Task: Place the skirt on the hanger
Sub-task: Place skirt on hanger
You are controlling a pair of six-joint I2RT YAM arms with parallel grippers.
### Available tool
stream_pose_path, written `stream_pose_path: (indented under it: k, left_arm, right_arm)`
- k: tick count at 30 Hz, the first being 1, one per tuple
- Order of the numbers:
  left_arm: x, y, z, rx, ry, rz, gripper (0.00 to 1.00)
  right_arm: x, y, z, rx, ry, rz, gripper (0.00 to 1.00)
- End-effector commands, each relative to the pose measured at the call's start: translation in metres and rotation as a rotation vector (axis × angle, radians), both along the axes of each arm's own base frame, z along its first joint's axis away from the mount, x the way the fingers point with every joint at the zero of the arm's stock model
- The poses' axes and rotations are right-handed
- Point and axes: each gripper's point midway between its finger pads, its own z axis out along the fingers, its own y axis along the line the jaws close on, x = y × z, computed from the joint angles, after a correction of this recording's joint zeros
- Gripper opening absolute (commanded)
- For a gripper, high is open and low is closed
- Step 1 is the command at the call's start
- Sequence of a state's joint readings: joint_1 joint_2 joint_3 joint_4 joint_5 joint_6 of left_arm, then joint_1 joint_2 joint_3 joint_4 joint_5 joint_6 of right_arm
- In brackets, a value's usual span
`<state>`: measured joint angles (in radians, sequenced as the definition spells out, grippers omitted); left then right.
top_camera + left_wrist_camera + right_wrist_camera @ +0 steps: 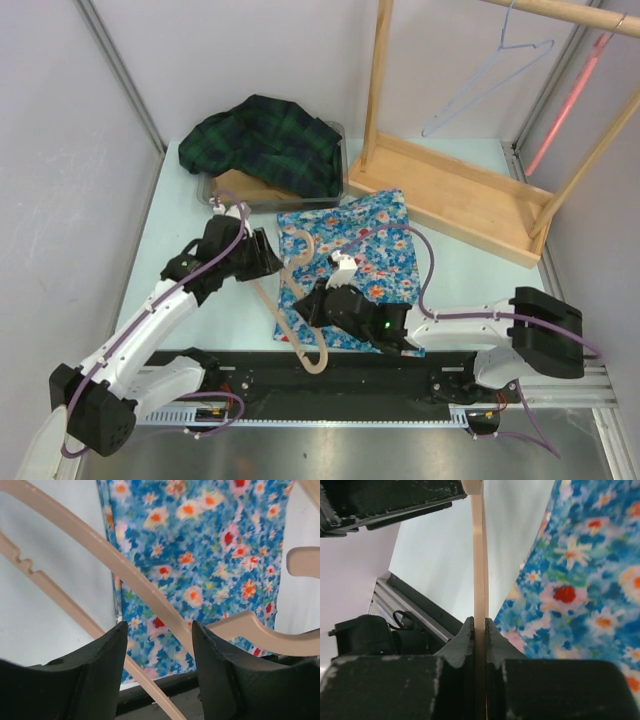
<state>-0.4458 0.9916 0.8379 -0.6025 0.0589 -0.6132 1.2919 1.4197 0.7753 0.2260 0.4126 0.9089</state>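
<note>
The blue floral skirt (370, 255) lies flat on the table in front of the arms. It also shows in the left wrist view (210, 555) and the right wrist view (580, 580). A beige plastic hanger (305, 245) lies across the skirt's left edge. My right gripper (300, 300) is shut on one thin bar of the hanger (479, 555), edge-on between its jaws (479, 626). My left gripper (272, 262) is open, and an arm of the hanger (125, 570) passes between its fingers (160, 627) without either pad touching it.
A clear bin (340, 135) at the back holds a dark green plaid garment (270, 140). A wooden rack (470, 195) stands at the back right with a blue wire hanger (490, 80) and a pink one (570, 100) on its rod.
</note>
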Motion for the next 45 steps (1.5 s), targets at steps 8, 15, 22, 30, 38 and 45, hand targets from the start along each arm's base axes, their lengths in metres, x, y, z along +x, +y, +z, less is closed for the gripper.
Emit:
stream_pose_path:
  k: [8,15,22,30,38,45]
  left_arm:
    - [-0.053,0.009,-0.061,-0.041,0.208,0.063,0.49]
    - [-0.081,0.011,-0.092,-0.015,0.301,0.057,0.47]
    - [-0.095,0.005,-0.11,-0.01,0.334,0.067,0.44]
    - [-0.101,-0.004,-0.124,-0.036,0.328,0.046,0.46]
    - [-0.09,-0.012,-0.13,-0.007,0.297,0.053,0.52]
    - [-0.081,-0.005,-0.102,-0.006,0.222,0.099,0.49]
  right_arm:
    - [0.005,0.038,-0.017,0.208,-0.03,-0.093,0.0]
    - [0.005,0.037,-0.054,0.158,-0.01,-0.164,0.0]
    - [-0.004,0.031,-0.074,0.155,0.026,-0.164,0.0]
    - [-0.008,0.028,-0.08,0.148,0.021,-0.161,0.0]
    - [-0.007,0.027,-0.081,0.138,0.013,-0.155,0.0]
    - [-0.007,0.025,-0.082,0.117,0.009,-0.145,0.0]
